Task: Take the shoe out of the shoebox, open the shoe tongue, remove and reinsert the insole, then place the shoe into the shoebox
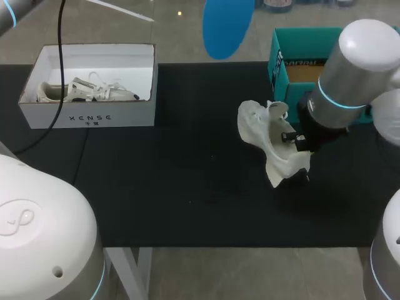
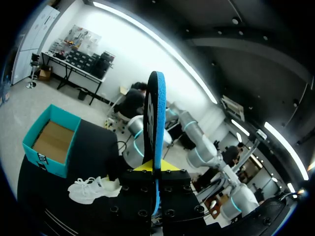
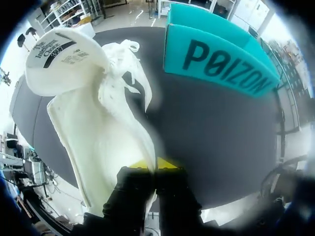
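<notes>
A white shoe (image 1: 269, 140) is held up over the black mat right of the middle, its tongue folded back. My right gripper (image 1: 299, 140) is shut on the shoe's side. In the right wrist view the yellow tips of the right gripper (image 3: 155, 164) pinch the edge of the shoe (image 3: 98, 113). The blue insole (image 1: 228, 25) hangs high over the table's far edge. In the left wrist view that insole (image 2: 156, 123) stands edge-on, with my left gripper (image 2: 156, 169) shut on it. Far below that gripper is the shoe (image 2: 91, 189).
A white shoebox (image 1: 87, 115) at the far left holds another white shoe (image 1: 87, 92). An open teal box (image 1: 281, 69) stands at the far right, close behind the right arm; it also shows as the teal box (image 3: 221, 59) and the teal box (image 2: 49, 142). A black cable (image 1: 61, 75) runs across the white box.
</notes>
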You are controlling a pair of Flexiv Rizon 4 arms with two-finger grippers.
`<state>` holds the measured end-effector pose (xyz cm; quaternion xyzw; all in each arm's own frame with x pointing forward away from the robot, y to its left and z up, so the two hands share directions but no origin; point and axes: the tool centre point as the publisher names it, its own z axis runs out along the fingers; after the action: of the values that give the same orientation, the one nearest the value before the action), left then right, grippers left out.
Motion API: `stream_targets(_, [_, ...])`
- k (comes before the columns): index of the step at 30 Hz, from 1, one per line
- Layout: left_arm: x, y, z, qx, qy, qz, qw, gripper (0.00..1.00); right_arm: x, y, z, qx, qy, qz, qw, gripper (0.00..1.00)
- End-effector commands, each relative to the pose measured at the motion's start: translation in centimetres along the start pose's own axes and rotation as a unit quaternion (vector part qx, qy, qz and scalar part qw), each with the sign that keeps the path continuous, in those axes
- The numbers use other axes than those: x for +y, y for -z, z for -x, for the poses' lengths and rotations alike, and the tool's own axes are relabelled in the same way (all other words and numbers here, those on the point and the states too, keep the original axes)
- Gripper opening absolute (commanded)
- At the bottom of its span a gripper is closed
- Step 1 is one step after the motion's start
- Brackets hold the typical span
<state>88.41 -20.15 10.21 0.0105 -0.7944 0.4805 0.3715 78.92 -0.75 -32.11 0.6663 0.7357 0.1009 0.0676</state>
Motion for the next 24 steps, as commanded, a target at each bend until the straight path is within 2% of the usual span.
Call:
stream_targets(1, [0.1, 0.0, 0.0, -0.001, 0.000, -0.001, 1.000, 0.00, -1.5, -0.9, -0.5, 0.035, -0.046, 0.000, 0.998, 0.00])
stream_targets(7, [0.1, 0.0, 0.0, -0.001, 0.000, -0.001, 1.000, 0.00, -2.7, -1.1, -1.4, 0.030, -0.101, 0.029, 0.994, 0.00])
stream_targets(15, [0.1, 0.0, 0.0, -0.001, 0.000, -0.001, 1.000, 0.00, -3.6, -2.0, -2.4, -0.006, -0.110, 0.061, 0.992, 0.00])
stream_targets(24, [0.1, 0.0, 0.0, -0.001, 0.000, -0.001, 1.000, 0.00, -4.6, -4.6, -2.3, -0.014, -0.111, 0.044, 0.993, 0.00])
